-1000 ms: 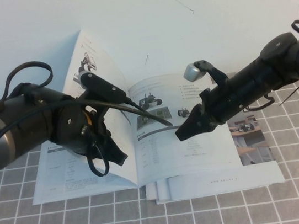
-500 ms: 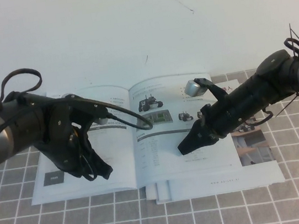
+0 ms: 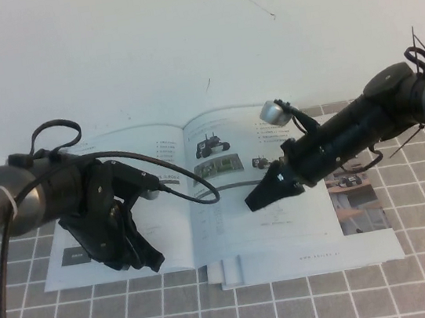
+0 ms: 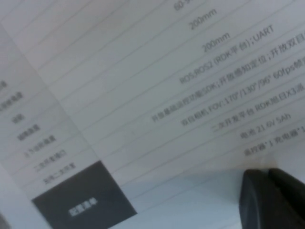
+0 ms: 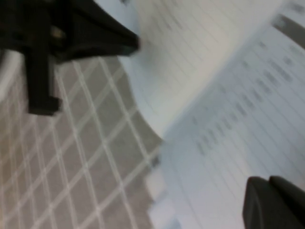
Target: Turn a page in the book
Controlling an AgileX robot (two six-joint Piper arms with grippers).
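The book (image 3: pixel 300 222) lies open on the grey checked cloth. The turned page (image 3: pixel 176 226) lies flat on its left half, robot arm and dark rectangle (image 3: pixel 74 256) facing up. My left gripper (image 3: pixel 152 261) is shut, with its tip on the lower part of that page. In the left wrist view its fingers (image 4: pixel 281 200) meet just over the page's table lines (image 4: pixel 143 76), near the dark rectangle (image 4: pixel 83 200). My right gripper (image 3: pixel 255 201) is shut and hovers low over the right-hand page. In the right wrist view it (image 5: pixel 270 202) is over printed lines (image 5: pixel 238 114).
A second booklet with a room photo (image 3: pixel 359 202) sticks out from under the book at the right. Loose white sheets (image 3: pixel 314 259) show below the book. The checked cloth (image 3: pixel 297 309) runs to the front. The left gripper shows in the right wrist view (image 5: pixel 102 33).
The page that stood upright behind my left arm has come down flat to the left. My left gripper moved down and forward onto it. My right gripper shifted slightly left.
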